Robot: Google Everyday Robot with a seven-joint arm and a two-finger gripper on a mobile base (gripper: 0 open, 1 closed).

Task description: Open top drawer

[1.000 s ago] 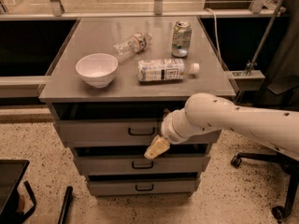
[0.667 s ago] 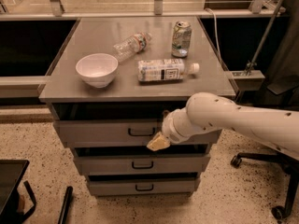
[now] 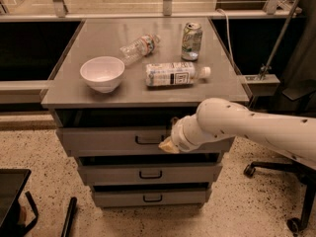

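The top drawer (image 3: 103,142) sits right under the table (image 3: 98,97), the uppermost of three grey fronts, with its small black handle (image 3: 147,140) in the middle. From where I stand the front looks about level with the frame, with a dark gap above it, so I'd judge the opening has hardly begun, if at all. The claw (image 3: 167,145) is low against that front, just right of the handle and touching or nearly touching its end. It has narrowed and is still closing, but I cannot tell whether it has hold of the handle. The white arm (image 3: 237,125) reaches in from the right. As I see it, the last of the grip and the whole pull outward are left to do. The two lower drawers (image 3: 113,174) look shut. On the table are a white bowl (image 3: 102,73), a white-labelled bottle (image 3: 173,74) on its side, a clear bottle (image 3: 139,47) lying down and an upright green-and-silver can (image 3: 191,41). All three carry print, but none of it is readable from here.
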